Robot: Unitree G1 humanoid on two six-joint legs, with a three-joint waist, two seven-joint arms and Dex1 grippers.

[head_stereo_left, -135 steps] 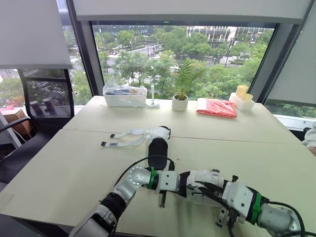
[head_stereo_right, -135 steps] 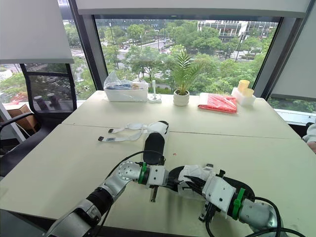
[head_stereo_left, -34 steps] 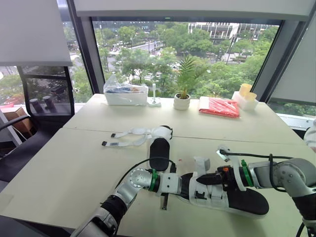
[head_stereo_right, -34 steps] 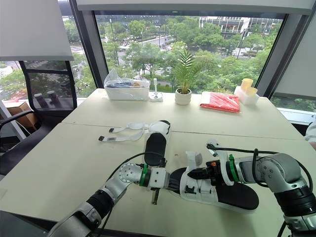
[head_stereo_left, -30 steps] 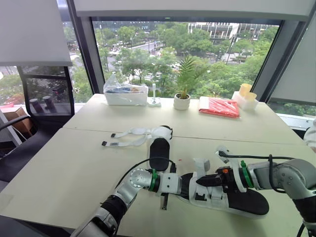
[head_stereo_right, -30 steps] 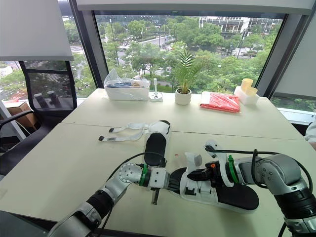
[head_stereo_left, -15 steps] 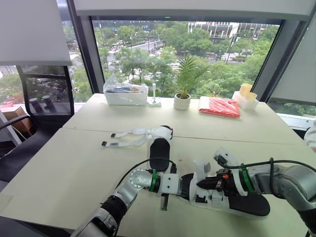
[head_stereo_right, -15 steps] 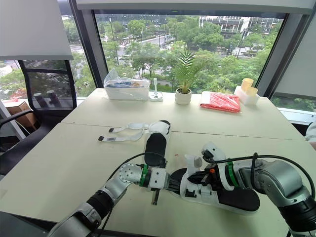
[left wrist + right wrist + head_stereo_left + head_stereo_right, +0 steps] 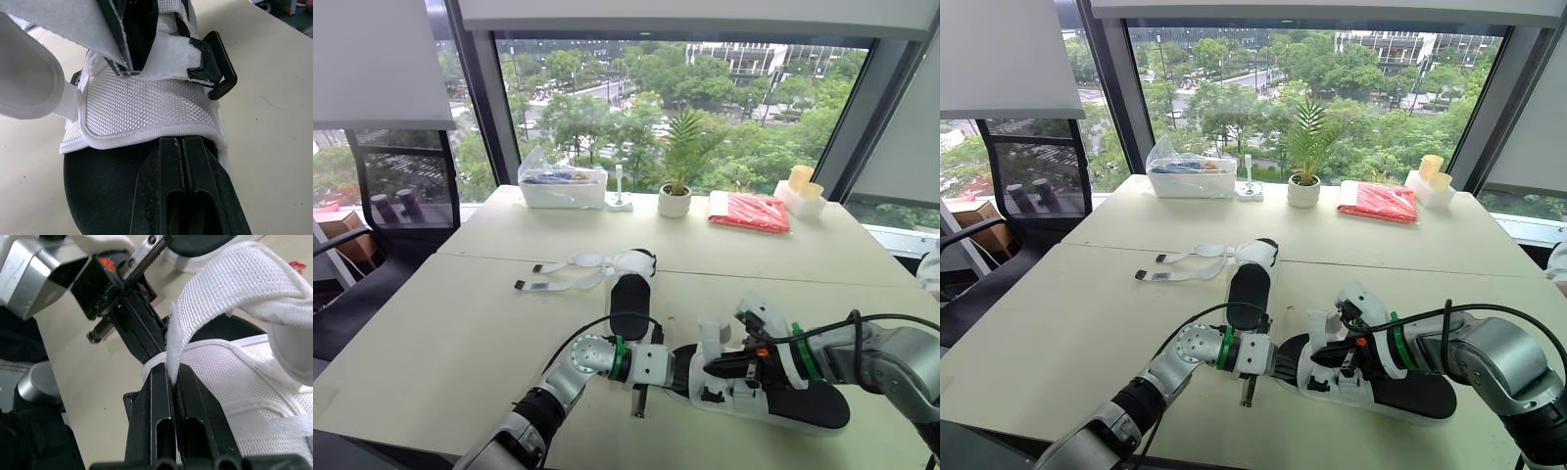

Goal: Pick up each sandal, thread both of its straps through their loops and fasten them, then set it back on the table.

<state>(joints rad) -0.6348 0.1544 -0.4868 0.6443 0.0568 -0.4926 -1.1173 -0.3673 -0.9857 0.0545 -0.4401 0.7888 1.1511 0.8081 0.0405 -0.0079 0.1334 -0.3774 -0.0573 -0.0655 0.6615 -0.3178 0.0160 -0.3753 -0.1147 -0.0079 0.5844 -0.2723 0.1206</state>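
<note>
White-strapped, black-soled, two sandals. The far sandal [image 9: 628,294] lies on the tabletop [image 9: 460,333]. The near sandal [image 9: 803,403] has the left tool [image 9: 181,147] resting shut on it, and the right tool [image 9: 172,374] is clamped on its strap [image 9: 220,308].

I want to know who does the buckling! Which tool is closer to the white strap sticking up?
Right. The right tool is pinching the white strap itself; the left tool is resting shut on the sandal, just beside that strap.

Both arms reach low and inward, left hand [image 9: 181,143] and right hand [image 9: 173,370] nearly meeting, fingers pressed together.
</note>
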